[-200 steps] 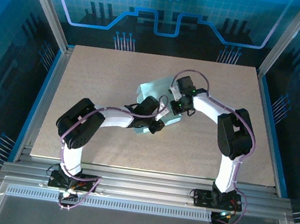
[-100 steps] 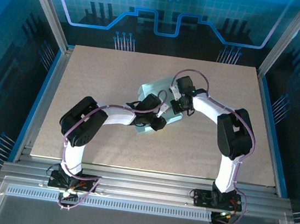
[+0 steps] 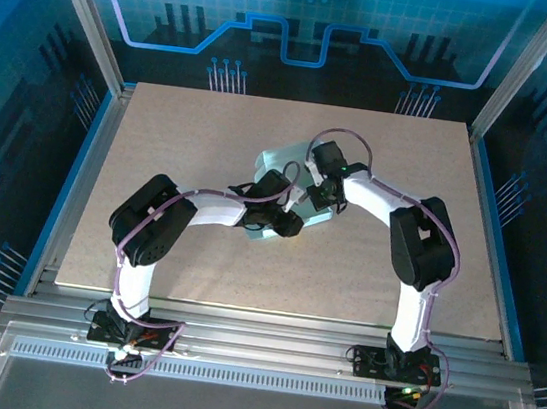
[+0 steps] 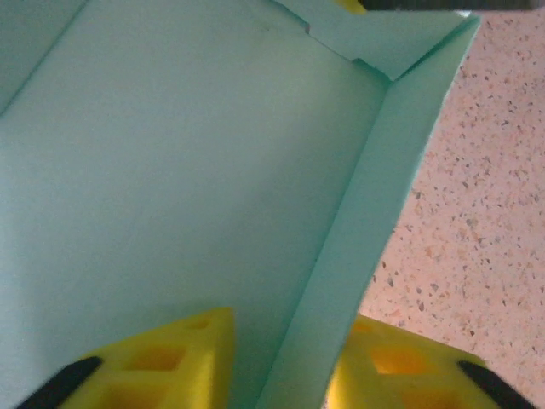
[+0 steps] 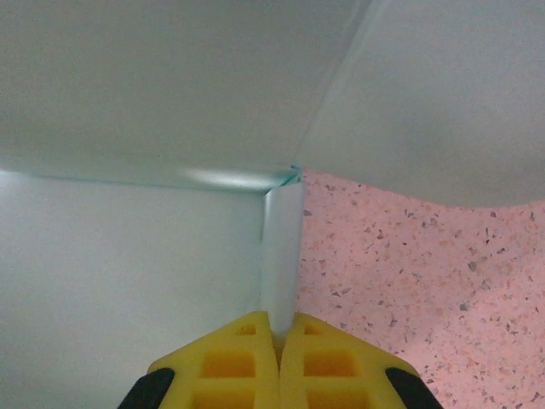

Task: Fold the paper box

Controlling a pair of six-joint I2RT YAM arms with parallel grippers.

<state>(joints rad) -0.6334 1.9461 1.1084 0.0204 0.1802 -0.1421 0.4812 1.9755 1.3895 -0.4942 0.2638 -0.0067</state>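
The pale mint, thin-card paper box (image 3: pixel 277 162) lies partly folded on the speckled pinkish tabletop (image 3: pixel 160 149), mid-table between the two arms. The left gripper (image 4: pixel 285 362) stands spread, its yellow fingers (image 4: pixel 170 358) straddling one raised side wall (a sliver of box floor shows beside one pad). The right gripper (image 5: pixel 279 332) is pressed together, pinching the thin upright edge of another wall at a corner.

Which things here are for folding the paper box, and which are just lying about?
For the job:
- pale mint thin-card paper box
- left claw, yellow fingers either side of one box wall
- right claw, yellow fingers pinched on another wall

Just there:
- speckled beige table top
- blue patterned walls around the table
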